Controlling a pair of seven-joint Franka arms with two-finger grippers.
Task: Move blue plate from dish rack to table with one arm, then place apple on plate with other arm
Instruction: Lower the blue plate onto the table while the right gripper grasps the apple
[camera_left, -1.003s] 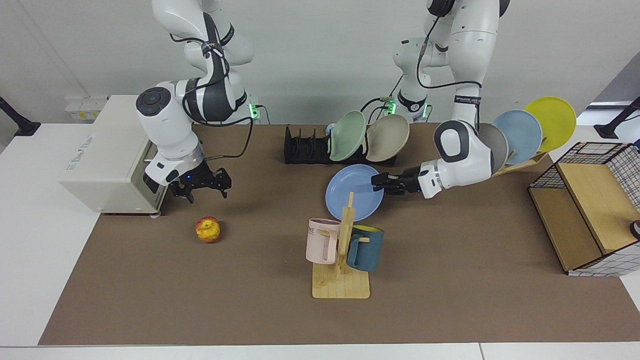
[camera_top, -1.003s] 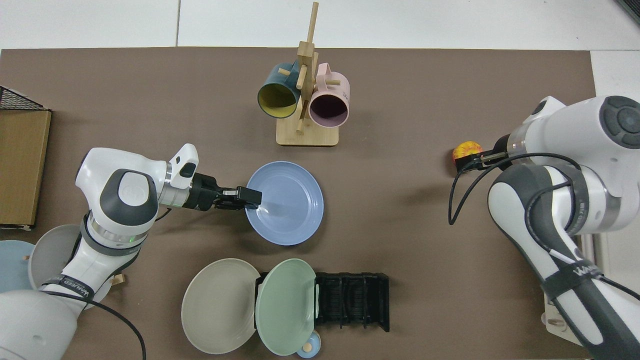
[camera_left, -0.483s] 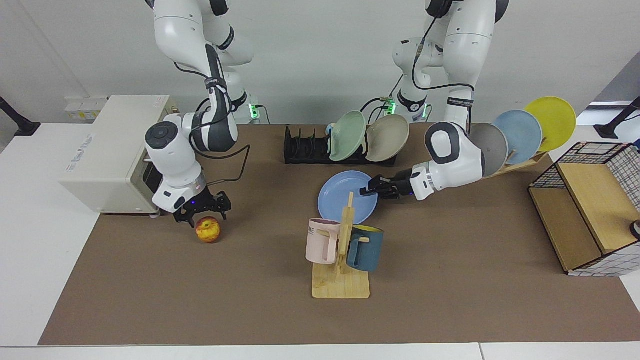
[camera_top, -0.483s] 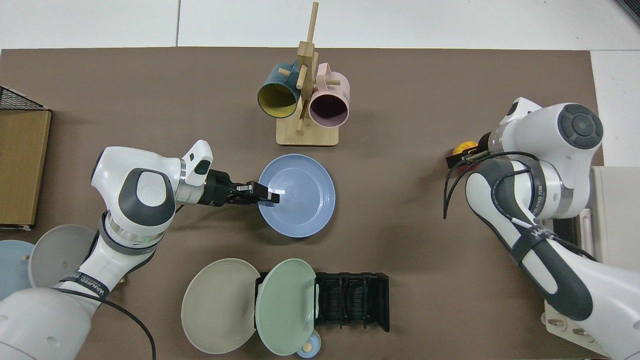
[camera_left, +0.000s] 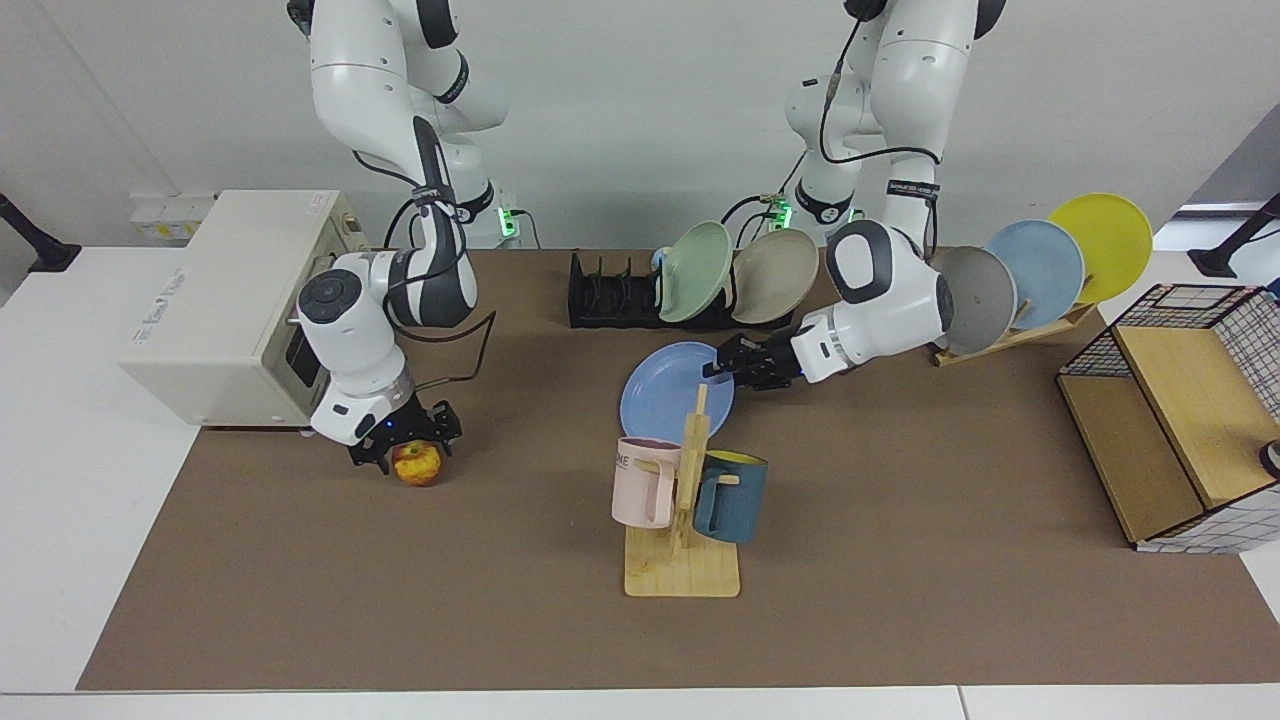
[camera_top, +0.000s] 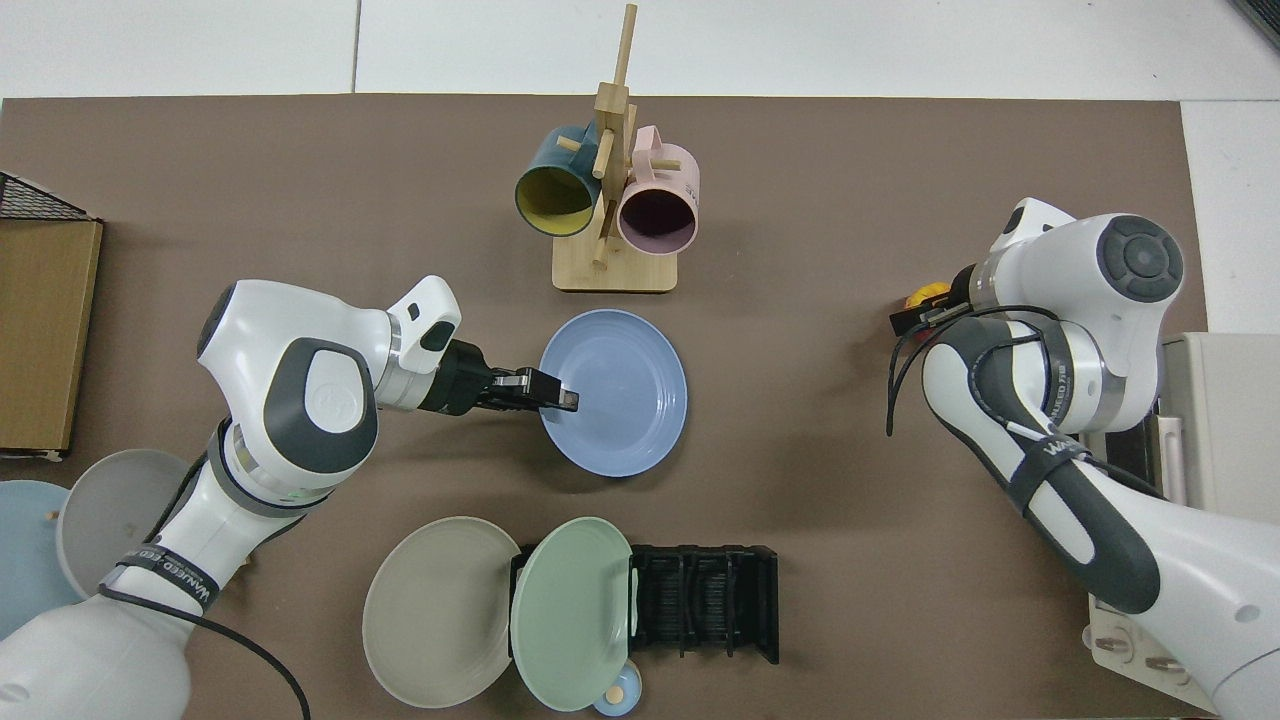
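My left gripper is part open at the near rim of the blue plate. It is letting go of the plate low over the table, between the mug stand and the black dish rack. I cannot tell whether the plate touches the mat. The apple lies on the mat at the far side from the plate. My right gripper is down over it, open, with a finger on either side.
The dish rack holds a green plate and a beige plate. A wooden mug stand carries a pink and a dark blue mug. A slanted wooden rack holds grey, pale blue and yellow plates. A white appliance and a wire basket stand at the ends.
The left arm has carried the blue plate sideways toward the middle of the mat. The right gripper has dropped from above the mat down around the apple.
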